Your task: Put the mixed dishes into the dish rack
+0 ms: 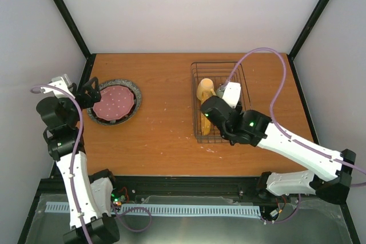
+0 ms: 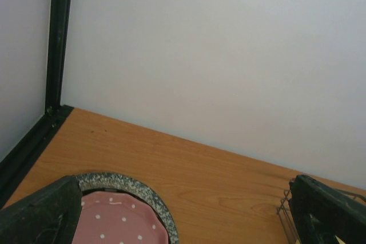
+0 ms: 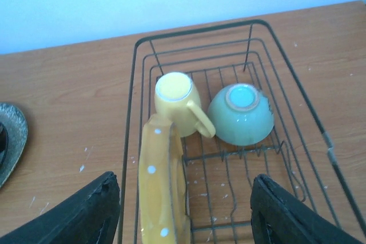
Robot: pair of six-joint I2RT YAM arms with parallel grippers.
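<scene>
Since the two plates left to load sit at the 9 o'clock side of the counter [image 1: 166,141] in the top view, well apart from the rack [image 1: 200,130] at 3 o'clock, the left arm [image 1: 74,164] is plainly the nearer one, and the coming move likely turns on that. The rack's long axis runs 12 to 6. The grey plate [image 1: 123,83] lies flat with the pink plate [image 1: 114,102] stacked inside it; being round, they offer no long axis, only a rim. The left claw [image 1: 90,94] hangs just beside that rim on its 9 o'clock side, so the stack lies toward 3 o'clock from it. Its jaws stand wide with nothing between them. Inside the rack, the yellow plate [image 3: 160,192] stands on edge along the 9 o'clock wall, with the mug [image 3: 174,104] and the bowl [image 3: 241,115] upside down side by side at 12 o'clock of it. The right claw [image 3: 183,198] hovers over the yellow plate, spread wide to either side, seemingly clear of it and holding nothing. In the top view the right arm [image 1: 297,147] hides the bowl. The left wrist view cuts off most of the stack, but neither jaw touches the grey rim.
</scene>
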